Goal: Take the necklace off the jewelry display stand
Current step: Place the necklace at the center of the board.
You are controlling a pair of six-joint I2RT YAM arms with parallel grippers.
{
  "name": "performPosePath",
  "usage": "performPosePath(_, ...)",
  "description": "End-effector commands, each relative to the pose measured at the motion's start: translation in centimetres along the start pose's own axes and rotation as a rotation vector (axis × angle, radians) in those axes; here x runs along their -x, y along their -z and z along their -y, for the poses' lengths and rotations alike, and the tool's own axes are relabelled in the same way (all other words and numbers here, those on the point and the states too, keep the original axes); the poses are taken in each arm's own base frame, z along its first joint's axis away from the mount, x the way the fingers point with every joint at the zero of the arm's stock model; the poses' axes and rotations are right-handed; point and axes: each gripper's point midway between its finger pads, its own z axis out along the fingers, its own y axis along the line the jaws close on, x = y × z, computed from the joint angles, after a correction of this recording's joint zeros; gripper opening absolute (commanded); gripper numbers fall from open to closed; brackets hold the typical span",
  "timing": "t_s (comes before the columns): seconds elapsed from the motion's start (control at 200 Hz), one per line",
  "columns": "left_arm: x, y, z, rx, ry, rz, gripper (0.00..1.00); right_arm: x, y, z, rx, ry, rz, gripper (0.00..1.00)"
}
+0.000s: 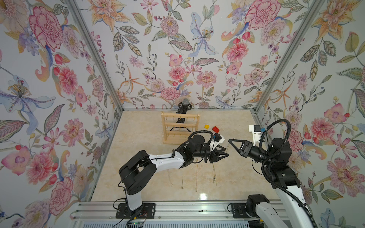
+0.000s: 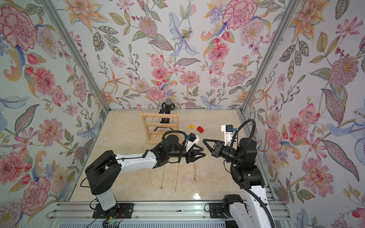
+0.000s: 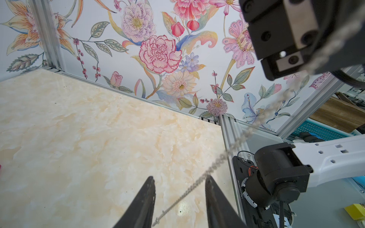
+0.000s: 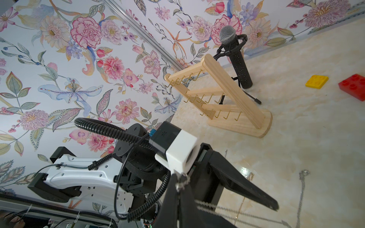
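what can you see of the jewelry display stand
The jewelry display stand is pale wood: two posts, three horizontal rails of small gold metal hooks, and a flat base with a rounded end. It stands upright toward the far side of the marbled tabletop, with a microphone close behind. The hooks look empty; nothing else touches it.

One jewelry display stand [image 1: 189, 115], one microphone [image 1: 185, 102], two toy bricks [image 1: 215, 129], four necklaces [image 1: 214, 178] lying flat — one necklace [image 3: 217, 161] aloft.

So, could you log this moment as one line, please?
stand: hooks bare | right gripper: jaws shut on necklace | left gripper: jaws open around it
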Motion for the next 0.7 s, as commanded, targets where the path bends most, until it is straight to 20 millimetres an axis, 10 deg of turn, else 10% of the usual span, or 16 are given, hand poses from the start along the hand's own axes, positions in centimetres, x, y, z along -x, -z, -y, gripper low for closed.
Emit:
performPosePath(0.0,-0.1,-0.7,1.1,-0.046,-0.017,0.010,0.43,0.5,0.5,-1.4,0.027,0.017,0.008,0.00)
performPosePath(0.696,-3.2,-1.7,1.0,-0.072,0.028,-0.013,0.34,0.7,0.5,-1.7,0.029,0.023,0.001,0.00)
